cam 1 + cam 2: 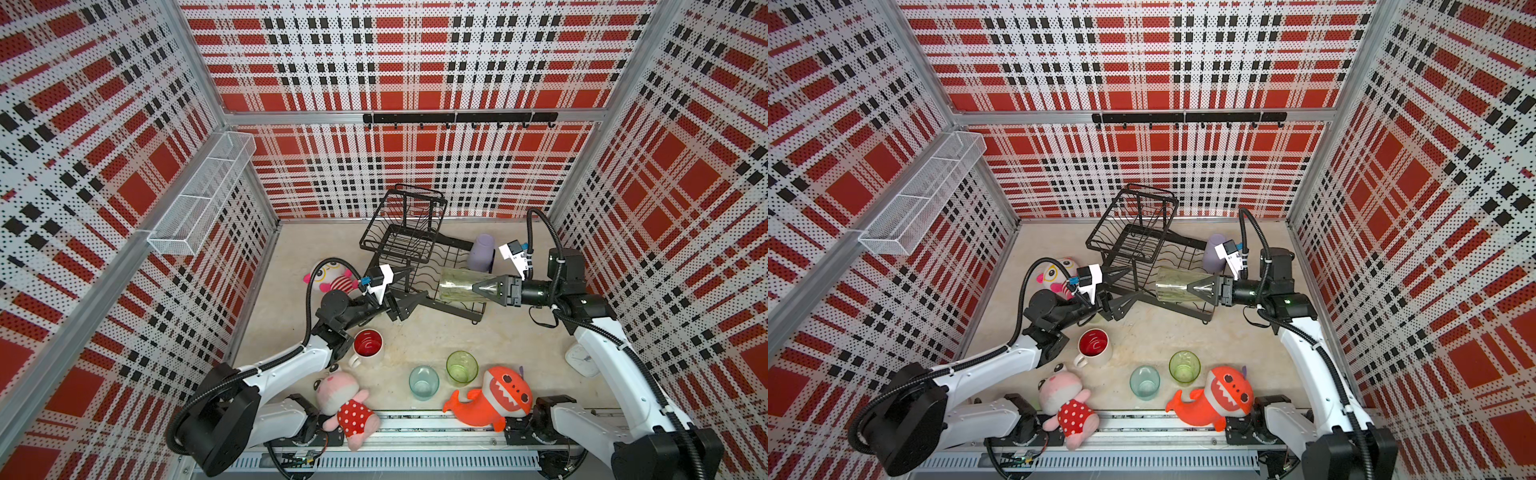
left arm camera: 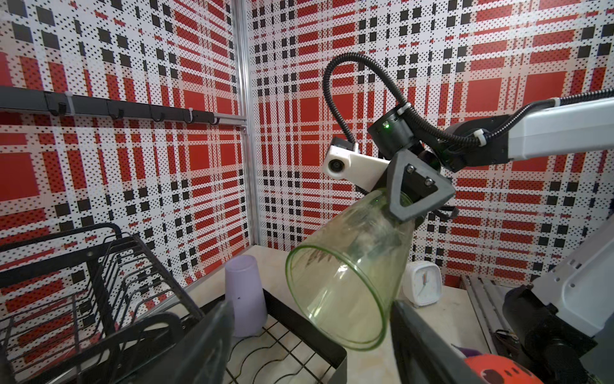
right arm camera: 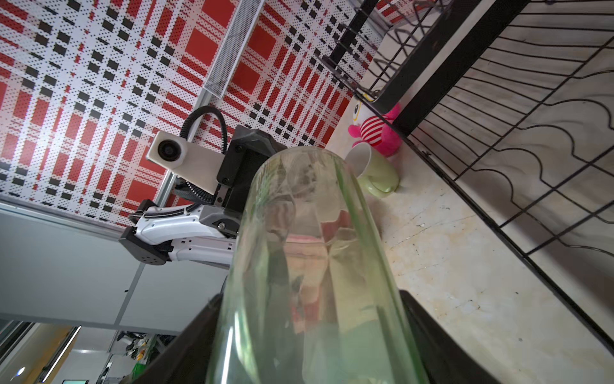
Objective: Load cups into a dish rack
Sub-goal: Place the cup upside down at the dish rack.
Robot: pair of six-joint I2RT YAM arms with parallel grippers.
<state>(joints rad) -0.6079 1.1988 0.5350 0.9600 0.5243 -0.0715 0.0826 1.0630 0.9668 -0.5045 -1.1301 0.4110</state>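
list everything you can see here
rack: 1, black, table back
tall glass: 1, green, held over rack
tumbler: 1, lilac, rack's far corner
red mug: 1, white, table left
green mug: 1, pale, beside rack
short glass: 1, green, table front
teal glass: 1, teal, beside it
plush toys: 3, two pink, one orange, table
clock: 1, white, table right
shelf: 1, white, left wall
hook rail: 1, black, back wall
left claw: 1, black, open
right claw: 1, black, holds tall glass
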